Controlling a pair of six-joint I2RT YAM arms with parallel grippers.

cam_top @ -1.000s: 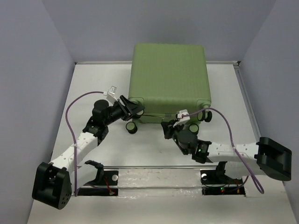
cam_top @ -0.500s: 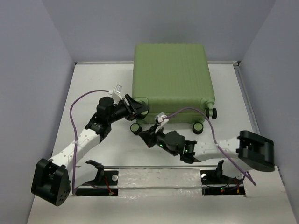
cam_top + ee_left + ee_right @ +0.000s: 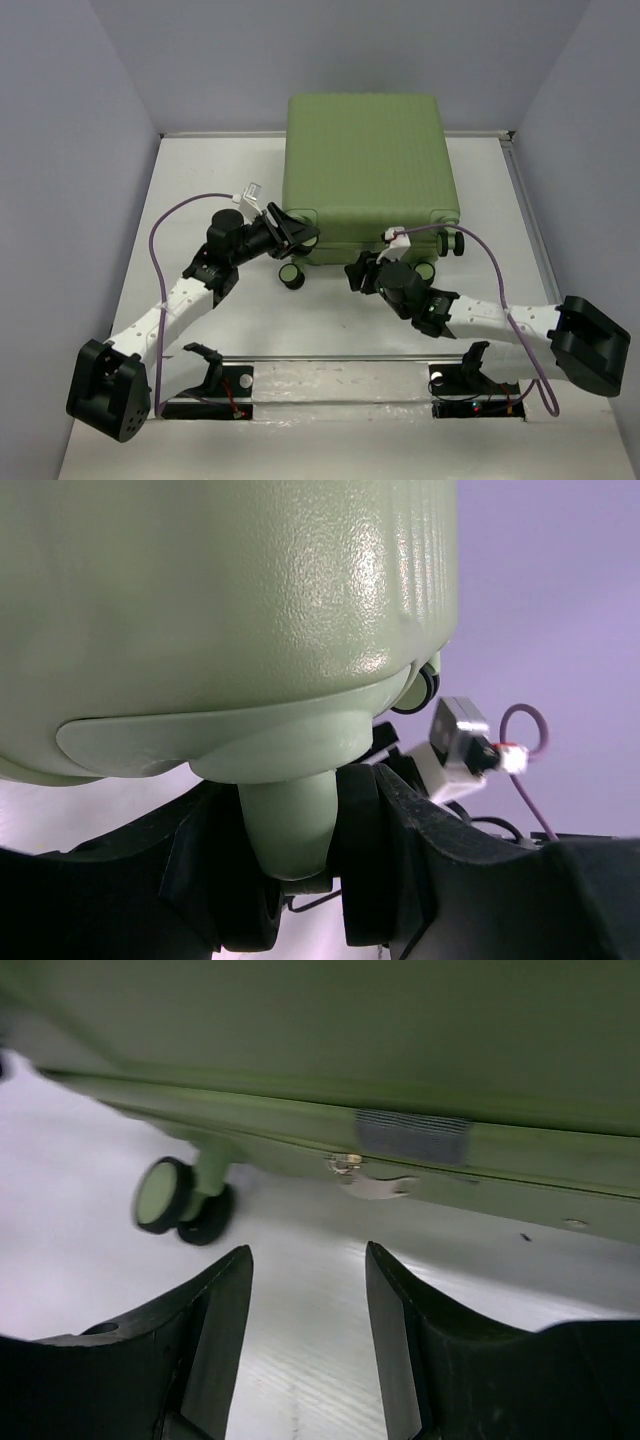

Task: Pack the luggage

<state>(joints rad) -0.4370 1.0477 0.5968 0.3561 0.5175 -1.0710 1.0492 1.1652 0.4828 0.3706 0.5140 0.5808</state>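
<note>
The left arm (image 3: 175,305) reaches diagonally from its base at the near left toward the centre, its wrist turned to the right. The left gripper (image 3: 290,232) has its dark fingers (image 3: 385,860) pressed against both sides of a wheel leg (image 3: 290,825) of the luggage (image 3: 365,165). The right arm (image 3: 490,318) lies low and stretched from its base at the near right toward the middle, and the right gripper (image 3: 358,272) points away from the bases with its fingers (image 3: 215,1330) spread apart, nothing between them.
</note>
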